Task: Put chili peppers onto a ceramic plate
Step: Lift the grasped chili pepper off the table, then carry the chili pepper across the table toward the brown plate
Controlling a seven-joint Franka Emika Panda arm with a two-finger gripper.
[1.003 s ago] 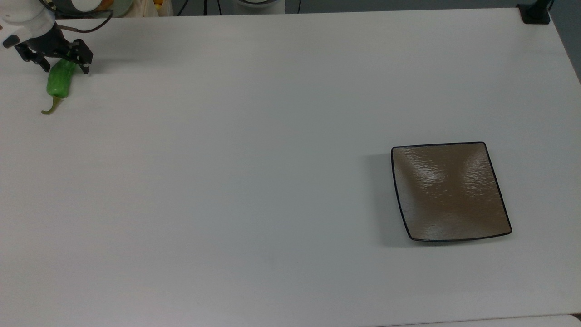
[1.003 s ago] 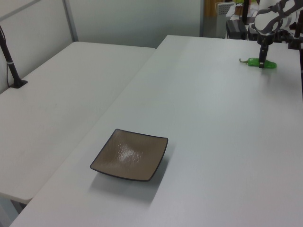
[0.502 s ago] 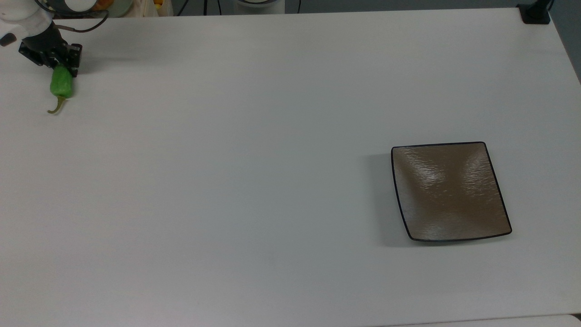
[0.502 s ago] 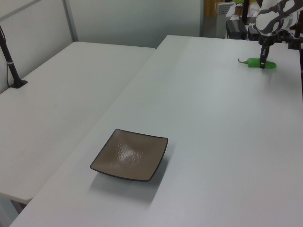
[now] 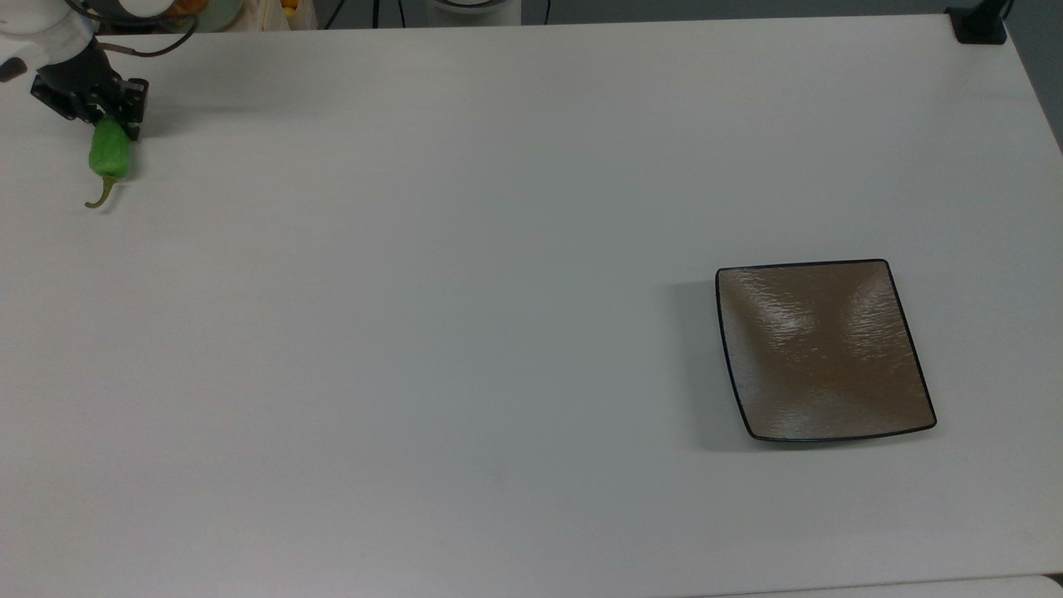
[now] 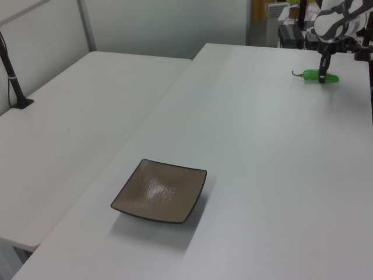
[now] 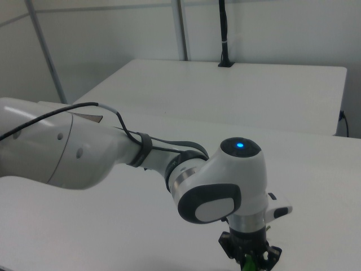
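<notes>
The green chili pepper point(image 5: 110, 156) lies at the top view's far left, its curved stem point(image 5: 98, 198) pointing toward the top view's bottom. My gripper point(image 5: 113, 124) stands over the pepper's middle, shut on it. The left view has the same grip at its far right: the gripper point(image 6: 322, 72) comes straight down onto the pepper point(image 6: 316, 74). The square brown ceramic plate point(image 5: 822, 349) sits bare at the top view's right, far from the pepper, and near the left view's front point(image 6: 160, 191). From the right view, my gripper point(image 7: 251, 261) hangs below the white wrist.
The white table point(image 5: 465, 249) stretches wide between pepper and plate. A black clamp post point(image 5: 980, 25) stands at the top view's upper right corner. Cables and clutter point(image 5: 199, 10) sit behind the table's far edge. A second table point(image 6: 64, 122) adjoins in the left view.
The fingers stood wide on either side of the pepper one second ago and have closed on it. The pepper has since shifted slightly, a little upward in the left view.
</notes>
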